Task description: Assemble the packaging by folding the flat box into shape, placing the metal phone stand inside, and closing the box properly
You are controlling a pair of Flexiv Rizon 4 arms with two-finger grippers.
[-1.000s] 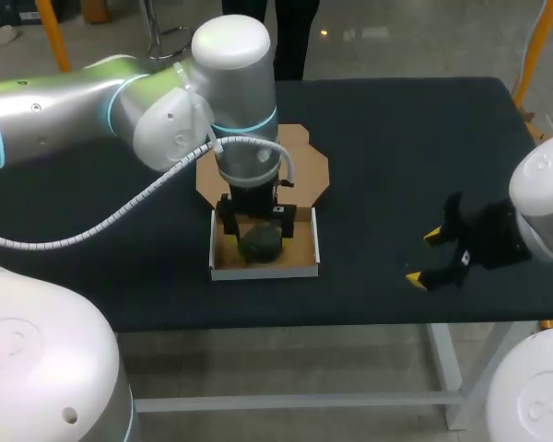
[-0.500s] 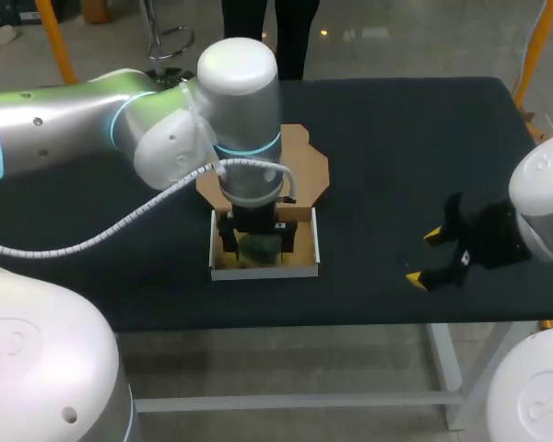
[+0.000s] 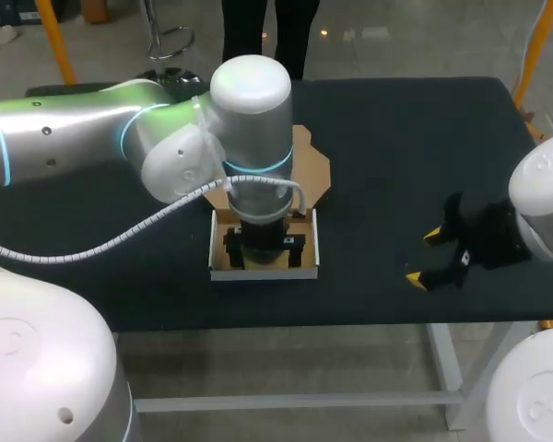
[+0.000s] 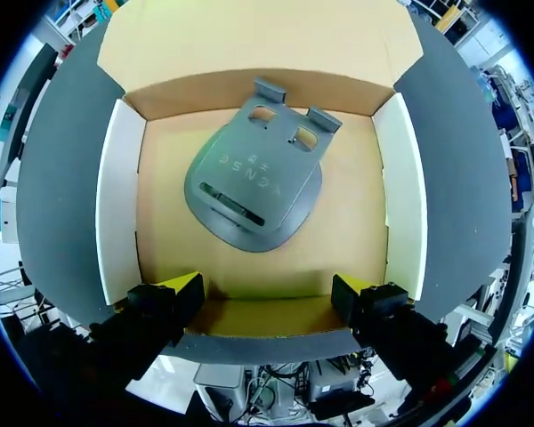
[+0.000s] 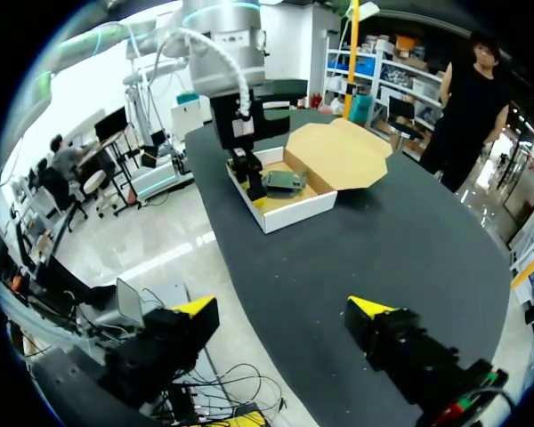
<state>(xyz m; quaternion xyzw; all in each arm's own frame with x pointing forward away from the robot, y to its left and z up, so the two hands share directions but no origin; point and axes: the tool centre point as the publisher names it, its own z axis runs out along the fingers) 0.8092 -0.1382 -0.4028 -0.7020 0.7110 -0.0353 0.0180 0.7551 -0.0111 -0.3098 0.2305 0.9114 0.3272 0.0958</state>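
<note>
1 flat grey metal stand (image 4: 254, 191) lies in a shallow cardboard box (image 4: 121, 205).

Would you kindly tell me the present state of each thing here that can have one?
box: folded into a tray, not closed.
lid: open, laid back behind the box.
phone stand: lying inside the box on its floor, held by nothing.
left end effector: open, empty, at the box's near wall, apart from the stand.
right end effector: open, empty, well away from the box.
</note>
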